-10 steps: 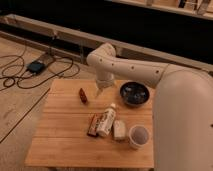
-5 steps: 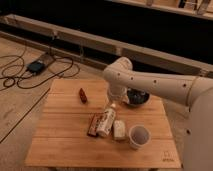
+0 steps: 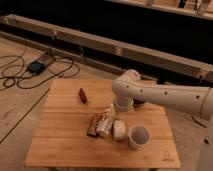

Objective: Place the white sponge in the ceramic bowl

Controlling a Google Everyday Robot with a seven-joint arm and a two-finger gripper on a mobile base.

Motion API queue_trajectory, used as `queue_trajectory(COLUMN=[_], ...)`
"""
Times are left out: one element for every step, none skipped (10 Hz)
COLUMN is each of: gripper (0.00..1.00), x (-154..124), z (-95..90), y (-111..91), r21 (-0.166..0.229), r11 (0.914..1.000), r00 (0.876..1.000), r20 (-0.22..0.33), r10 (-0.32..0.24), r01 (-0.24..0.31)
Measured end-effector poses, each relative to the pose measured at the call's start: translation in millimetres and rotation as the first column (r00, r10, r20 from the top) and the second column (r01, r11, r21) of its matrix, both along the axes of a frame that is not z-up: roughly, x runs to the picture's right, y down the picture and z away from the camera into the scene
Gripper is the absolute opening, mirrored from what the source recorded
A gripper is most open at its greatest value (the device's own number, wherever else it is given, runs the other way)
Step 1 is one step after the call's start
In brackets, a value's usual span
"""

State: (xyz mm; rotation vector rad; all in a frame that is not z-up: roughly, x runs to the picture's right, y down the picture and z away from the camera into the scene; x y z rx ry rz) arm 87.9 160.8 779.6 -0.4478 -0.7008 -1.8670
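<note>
Concrete flooring surrounds a pale slatted wooden table. Black cables lie on the floor to its left, and a long dark wall with a light rail runs behind it.

Camera view, the only one:
- White robot arm enters from the right and bends down over the table's rear centre.
- Gripper hangs low over the table, just behind the row of items. Whether it is spread or pressed together cannot be told, and nothing is seen held in it.
- Small off-white rectangular sponge lies on the table at front centre, below the gripper and outside the bowl.
- White bottle with a printed label lies just left of the sponge.
- Dark brown flat packet lies just left of the bottle.
- White cylindrical cup stands upright just right of the sponge.
- Round dark ceramic bowl sits at rear right, mostly hidden behind the arm.
- Small red object lies apart at rear left.
</note>
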Motion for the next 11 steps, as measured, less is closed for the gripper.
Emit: queue_trajectory(gripper=[0.80,0.80,0.80,0.80,0.80,0.80,0.80,0.80,0.80,0.80,0.80], x=[0,-1,-2,-4,-7,-10,-11,-12,-12,-11,-9], z=[0.9,2.3,3.2,4.0,5.4,6.9,8.7,10.9,13.4,16.1,18.2], y=[6,12,18,23,28,33,36,39,42,45,46], r21=[-0.009,-0.020,-0.034,-0.042,-0.052,-0.060,-0.063,-0.061,-0.064,-0.063,-0.060], r11=[0.9999,0.9994,0.9981,0.9966,0.9941,0.9915,0.9899,0.9882,0.9866,0.9859,0.9852], r00=[1.000,0.999,0.998,0.996,0.993,0.990,0.988,0.986,0.984,0.983,0.982], r20=[0.010,0.022,0.040,0.055,0.075,0.091,0.098,0.104,0.107,0.108,0.106], r10=[-0.012,-0.026,-0.050,-0.069,-0.091,-0.110,-0.121,-0.133,-0.143,-0.148,-0.154], r01=[0.012,0.027,0.051,0.071,0.095,0.115,0.128,0.140,0.150,0.155,0.161])
